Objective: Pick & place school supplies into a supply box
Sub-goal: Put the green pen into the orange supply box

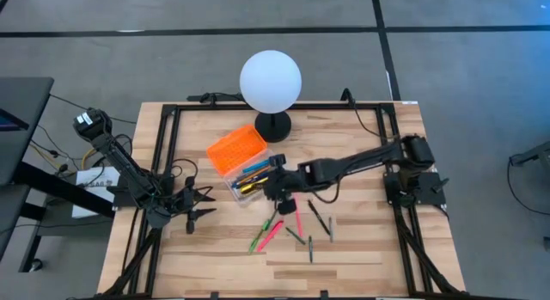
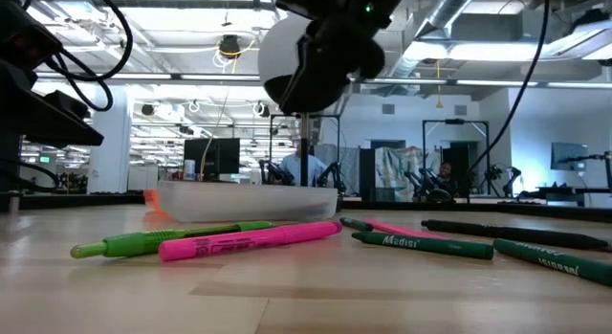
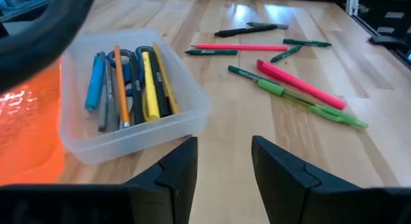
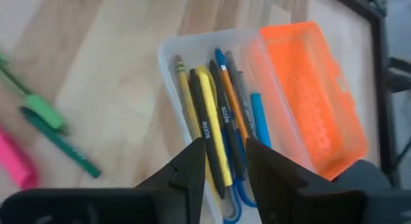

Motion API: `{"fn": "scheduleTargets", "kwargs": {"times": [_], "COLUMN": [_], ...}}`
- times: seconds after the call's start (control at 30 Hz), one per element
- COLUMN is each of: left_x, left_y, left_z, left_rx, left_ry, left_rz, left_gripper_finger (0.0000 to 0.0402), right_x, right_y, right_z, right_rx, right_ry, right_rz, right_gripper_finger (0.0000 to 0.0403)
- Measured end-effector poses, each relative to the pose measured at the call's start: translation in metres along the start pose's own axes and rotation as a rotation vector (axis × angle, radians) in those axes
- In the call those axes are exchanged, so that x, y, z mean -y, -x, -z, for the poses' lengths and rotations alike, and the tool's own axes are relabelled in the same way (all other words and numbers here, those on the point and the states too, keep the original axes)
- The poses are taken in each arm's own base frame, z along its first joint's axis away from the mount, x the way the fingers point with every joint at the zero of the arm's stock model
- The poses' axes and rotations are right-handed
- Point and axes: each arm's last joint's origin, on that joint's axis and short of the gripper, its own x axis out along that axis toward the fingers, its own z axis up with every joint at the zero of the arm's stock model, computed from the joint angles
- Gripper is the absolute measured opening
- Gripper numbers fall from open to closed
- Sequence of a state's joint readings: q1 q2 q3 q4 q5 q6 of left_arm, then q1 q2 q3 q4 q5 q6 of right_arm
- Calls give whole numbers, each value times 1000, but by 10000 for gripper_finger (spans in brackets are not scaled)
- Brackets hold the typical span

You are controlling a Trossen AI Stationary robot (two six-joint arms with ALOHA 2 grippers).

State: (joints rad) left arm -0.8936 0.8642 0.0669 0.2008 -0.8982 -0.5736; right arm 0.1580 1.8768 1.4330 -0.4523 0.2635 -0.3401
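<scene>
Right wrist view: the right fingers (image 4: 225, 161) hang parted and empty over the clear supply box (image 4: 168, 57), above a black pen (image 4: 209, 153) printed "scole". Left fingers (image 3: 221, 161) wait open beside the box.

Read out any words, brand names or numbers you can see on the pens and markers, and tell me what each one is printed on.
"Medist", roughly, in white on the dark green pen lying on the table.
"scole", apparently, in white on the two black pens inside the supply box.
Print on the pink highlighter, the green highlighter and the right-hand green pen is too blurred to read.
</scene>
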Motion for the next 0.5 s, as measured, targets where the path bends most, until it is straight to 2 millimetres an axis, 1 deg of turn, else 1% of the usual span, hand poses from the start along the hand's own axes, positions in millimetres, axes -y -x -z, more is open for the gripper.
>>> {"fn": "scheduleTargets", "kwargs": {"times": [0.2,0.33,0.5], "left_x": [0,0,0], "left_y": [0,0,0], "left_z": [0,0,0], "left_rx": [-2,-3,-5], "left_ry": [33,41,56], "left_rz": [4,5,8], "left_gripper_finger": [142,142,142], "right_x": [5,6,5], "right_y": [11,11,11], "right_z": [-2,-2,-1], "right_rx": [73,104,97], "right_ry": [2,2,5], "right_rz": [-131,-216,-241], "right_gripper_finger": [95,92,84]}}
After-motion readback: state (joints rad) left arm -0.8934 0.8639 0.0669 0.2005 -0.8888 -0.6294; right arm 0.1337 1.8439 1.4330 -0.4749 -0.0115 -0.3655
